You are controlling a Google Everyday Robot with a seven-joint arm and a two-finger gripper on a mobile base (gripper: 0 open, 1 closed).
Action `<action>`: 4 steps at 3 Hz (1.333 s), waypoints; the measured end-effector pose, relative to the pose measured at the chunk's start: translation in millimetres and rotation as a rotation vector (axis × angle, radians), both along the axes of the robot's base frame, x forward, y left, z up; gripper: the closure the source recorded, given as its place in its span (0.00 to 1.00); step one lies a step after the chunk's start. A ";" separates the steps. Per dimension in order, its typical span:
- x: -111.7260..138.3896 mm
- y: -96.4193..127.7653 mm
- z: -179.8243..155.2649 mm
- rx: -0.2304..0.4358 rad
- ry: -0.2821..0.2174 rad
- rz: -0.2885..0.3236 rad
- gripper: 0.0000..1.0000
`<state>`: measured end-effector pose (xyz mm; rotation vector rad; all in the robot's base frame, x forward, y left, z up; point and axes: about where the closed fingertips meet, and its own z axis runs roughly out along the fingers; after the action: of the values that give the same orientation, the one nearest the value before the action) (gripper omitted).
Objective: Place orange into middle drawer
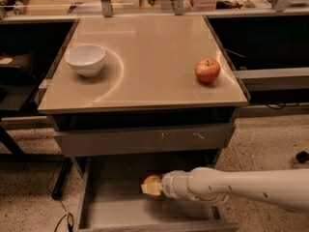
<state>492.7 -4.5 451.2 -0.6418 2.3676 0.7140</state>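
Pincer [150, 187] inside open middle drawer [112, 212], closed on orange [153, 180]. Orange at pincer tip, pointing left, over middle of grey drawer floor; contact with floor unclear. Arm [241, 188] reaches in from right. Likely next: release straight down.

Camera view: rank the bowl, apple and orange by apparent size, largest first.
1. white bowl
2. red apple
3. orange, partly hidden by the end effector in the middle drawer, so unsure against the apple
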 end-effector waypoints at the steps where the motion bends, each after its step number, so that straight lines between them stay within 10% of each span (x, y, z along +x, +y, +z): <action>1: -1.3 17.1 -24.4 0.024 0.023 -0.025 1.00; 3: 0.3 33.4 -59.7 0.036 0.038 -0.075 1.00; 4: 0.3 33.4 -59.7 0.036 0.038 -0.075 0.81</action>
<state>493.0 29.0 391.4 -0.5259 2.3943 0.7397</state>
